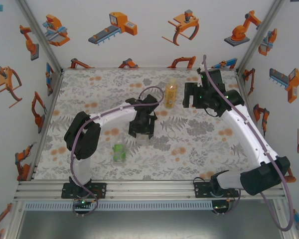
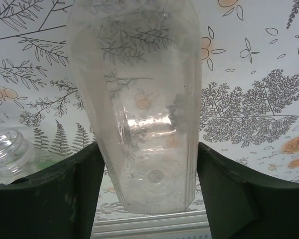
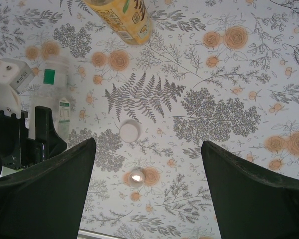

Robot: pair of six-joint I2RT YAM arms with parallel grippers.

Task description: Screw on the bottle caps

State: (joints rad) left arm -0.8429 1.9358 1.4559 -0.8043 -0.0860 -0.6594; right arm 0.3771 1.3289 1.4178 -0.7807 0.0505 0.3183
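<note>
Left gripper (image 1: 141, 130) is pinching the clear bottle (image 1: 140, 139) near the middle of the top view, on the flower-patterned table (image 1: 89, 99). The green-tinted bottle (image 1: 119, 152) is sitting just below and left of it, apart from the fingers. The amber bottle (image 1: 170, 93) is standing upright toward the upper centre. The right gripper (image 1: 189, 99) is hanging just to its right, not touching it.

In the left wrist view, the left gripper (image 2: 148, 149) is pressing both dark fingers (image 2: 65, 194) against the sides of the clear bottle (image 2: 139, 99). The bottle's long axis is running up and down the frame, with its base at the lower edge and its neck leaving the top. An open threaded bottle neck (image 2: 7, 147), with no cap on it, is showing at the lower left, a detail the top view is too coarse to give.

In the right wrist view, the right gripper (image 3: 148, 144) is spreading its fingers wide with nothing between them. A white cap (image 3: 129, 130) is lying on the table between them, and a second, glinting cap (image 3: 136, 175) is lying just below it. The amber bottle (image 3: 122, 17) is sitting at the top edge. The clear bottle (image 3: 55, 89) is showing at the left, lengthwise down the frame.
</note>
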